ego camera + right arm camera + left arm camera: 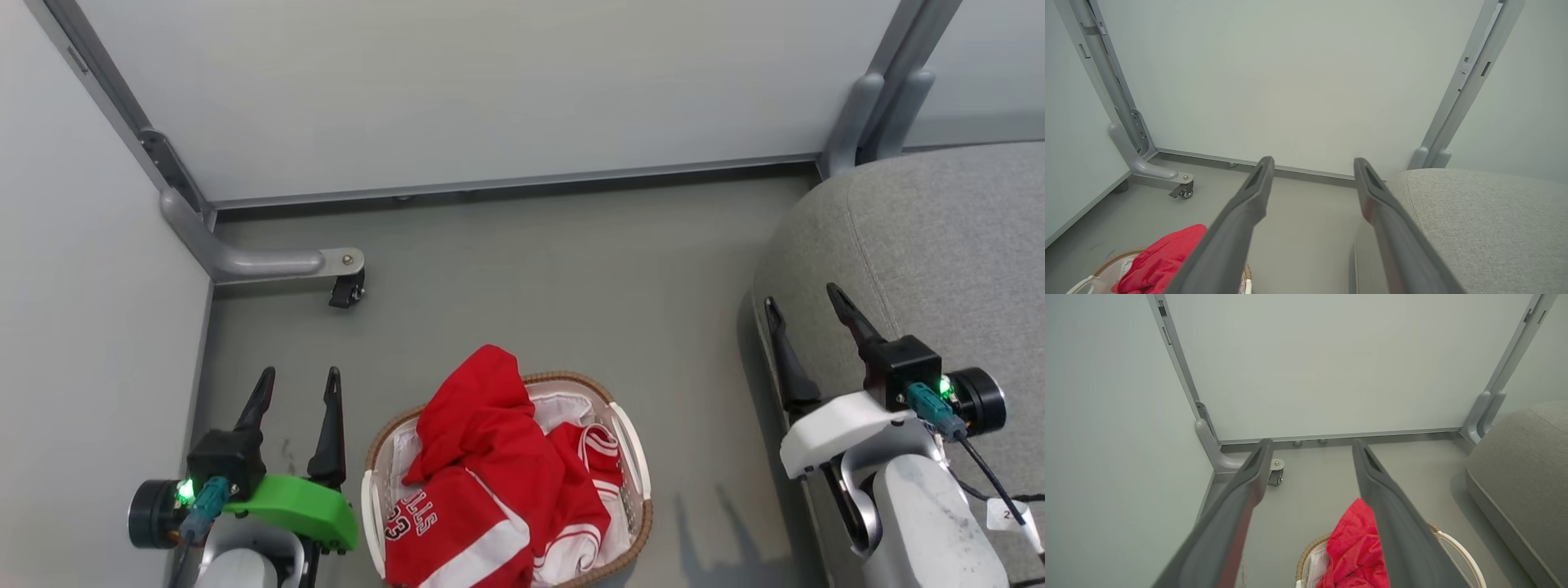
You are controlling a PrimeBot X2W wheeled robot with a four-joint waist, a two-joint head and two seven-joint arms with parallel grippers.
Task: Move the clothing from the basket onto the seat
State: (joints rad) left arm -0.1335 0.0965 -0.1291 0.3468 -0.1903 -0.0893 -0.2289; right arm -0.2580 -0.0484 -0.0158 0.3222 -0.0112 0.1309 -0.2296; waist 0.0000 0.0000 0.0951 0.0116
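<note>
Beyond the basket (571, 379) stands a caster (347, 291).

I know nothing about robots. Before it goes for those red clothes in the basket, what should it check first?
1. Left gripper open and holding nothing: ok.
2. Right gripper open and holding nothing: ok.
3. Clothing sits in the basket, heaped above the rim and exposed from above: ok.
4. Seat shows bare grey fabric to land the clothing on: ok.
5. Clothing free of the white liner beneath it: cannot tell.
6. Right gripper apart from the seat's edge: cannot tell; they overlap in the head view.
</note>
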